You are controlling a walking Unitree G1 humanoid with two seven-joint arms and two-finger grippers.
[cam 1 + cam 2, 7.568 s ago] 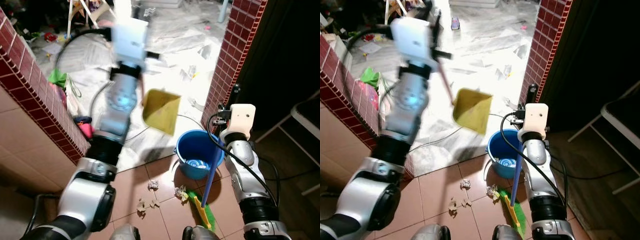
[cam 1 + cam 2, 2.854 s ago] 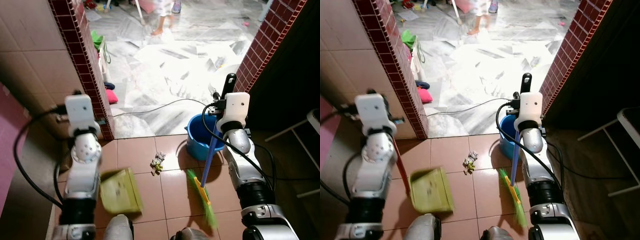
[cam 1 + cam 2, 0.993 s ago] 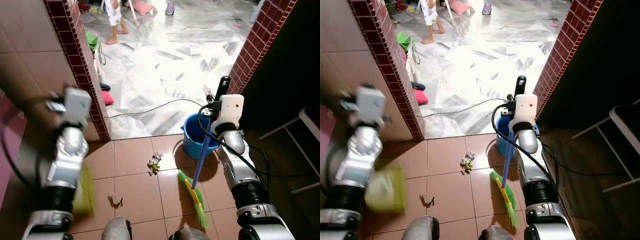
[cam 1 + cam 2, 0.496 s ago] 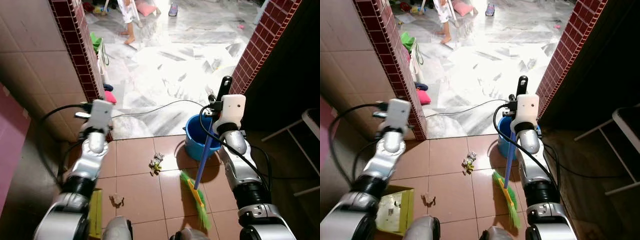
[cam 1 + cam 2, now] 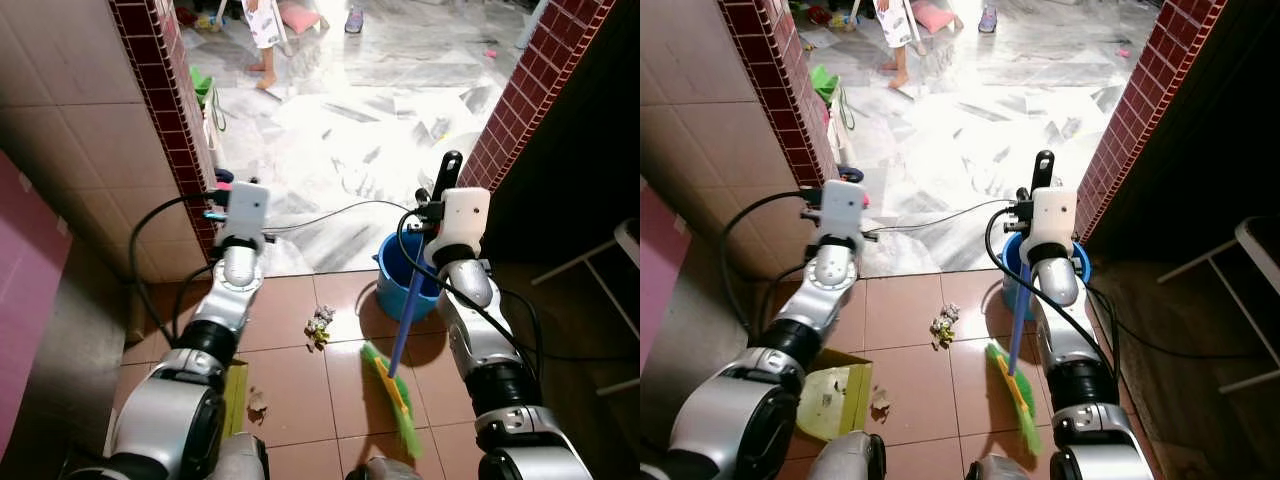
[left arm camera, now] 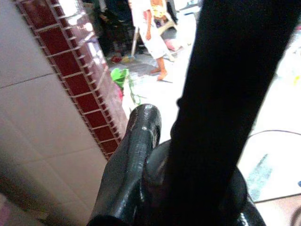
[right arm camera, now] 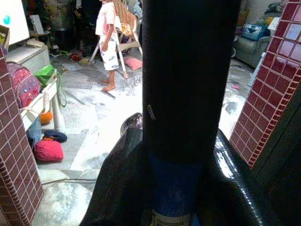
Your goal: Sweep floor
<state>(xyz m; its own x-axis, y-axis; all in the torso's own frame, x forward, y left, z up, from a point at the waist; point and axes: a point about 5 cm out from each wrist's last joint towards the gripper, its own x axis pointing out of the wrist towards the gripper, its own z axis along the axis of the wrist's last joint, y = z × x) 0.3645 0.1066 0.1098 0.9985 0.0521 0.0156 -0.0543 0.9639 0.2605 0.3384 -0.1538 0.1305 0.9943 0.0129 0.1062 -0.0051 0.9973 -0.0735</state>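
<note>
My right gripper (image 5: 438, 197) is shut on the blue handle of a broom (image 5: 406, 318). Its green bristles (image 5: 396, 398) rest on the brown floor tiles in front of my feet. My left gripper (image 6: 178, 155) is shut on the dustpan's dark handle, with the arm raised beside the left brick pillar. The yellow-green dustpan (image 5: 836, 397) sits low at the left with scraps inside. A clump of litter (image 5: 320, 325) lies on the tiles between dustpan and broom. One crumpled scrap (image 5: 880, 401) lies at the pan's edge.
A blue bucket (image 5: 402, 286) stands behind the broom by the right brick pillar (image 5: 520, 100). The left brick pillar (image 5: 160, 80) and a pink wall close the left side. A cable (image 5: 320, 213) crosses the marble floor. A person (image 5: 262, 25) stands far back. A chair (image 5: 625, 250) is at right.
My left arm has swung in toward the middle and the dustpan has come down by the loose scrap. The right arm and broom have also moved.
</note>
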